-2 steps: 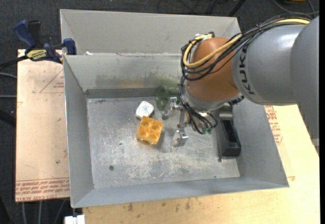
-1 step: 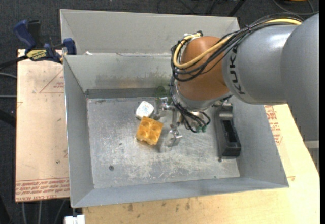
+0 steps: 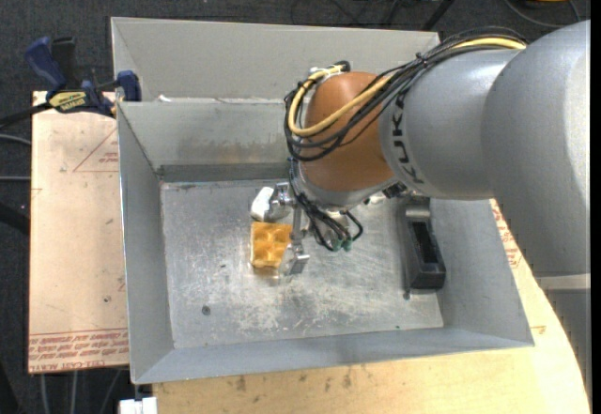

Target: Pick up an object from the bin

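A yellow-orange sponge-like block (image 3: 269,244) lies near the middle of the bin floor. My gripper (image 3: 280,234) is down at it, one metal finger (image 3: 263,202) at the block's upper edge and the other finger (image 3: 298,259) at its lower right edge, so the block sits between them. A black oblong thing (image 3: 423,253) lies along the right side of the bin floor, well apart from the gripper.
The arm with its orange cover and cables comes in from the right and hangs over the bin's back middle, hiding the floor beneath it. The left and front parts of the floor show bare scuffed metal.
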You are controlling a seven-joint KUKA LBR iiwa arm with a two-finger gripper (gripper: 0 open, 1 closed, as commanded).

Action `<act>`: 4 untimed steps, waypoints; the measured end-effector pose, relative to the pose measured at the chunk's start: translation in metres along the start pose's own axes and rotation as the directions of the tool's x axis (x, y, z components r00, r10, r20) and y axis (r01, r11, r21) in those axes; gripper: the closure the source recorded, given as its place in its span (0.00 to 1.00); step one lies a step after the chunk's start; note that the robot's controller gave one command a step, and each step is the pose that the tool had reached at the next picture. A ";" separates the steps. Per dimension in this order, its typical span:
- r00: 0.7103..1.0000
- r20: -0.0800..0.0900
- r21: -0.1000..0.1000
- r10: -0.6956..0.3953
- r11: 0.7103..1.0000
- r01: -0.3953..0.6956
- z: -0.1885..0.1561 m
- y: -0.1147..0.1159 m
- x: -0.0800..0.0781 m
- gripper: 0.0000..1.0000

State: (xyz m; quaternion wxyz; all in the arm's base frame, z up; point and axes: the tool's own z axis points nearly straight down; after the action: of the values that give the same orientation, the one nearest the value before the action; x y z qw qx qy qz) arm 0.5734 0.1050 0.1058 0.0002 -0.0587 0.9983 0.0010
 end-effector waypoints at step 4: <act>1.000 0.016 0.001 0.017 1.000 -0.017 0.025 -0.003 -0.001 1.00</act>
State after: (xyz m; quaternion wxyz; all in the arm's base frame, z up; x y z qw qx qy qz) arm 0.5752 0.1018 0.0806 0.0084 -0.0500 0.9987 0.0009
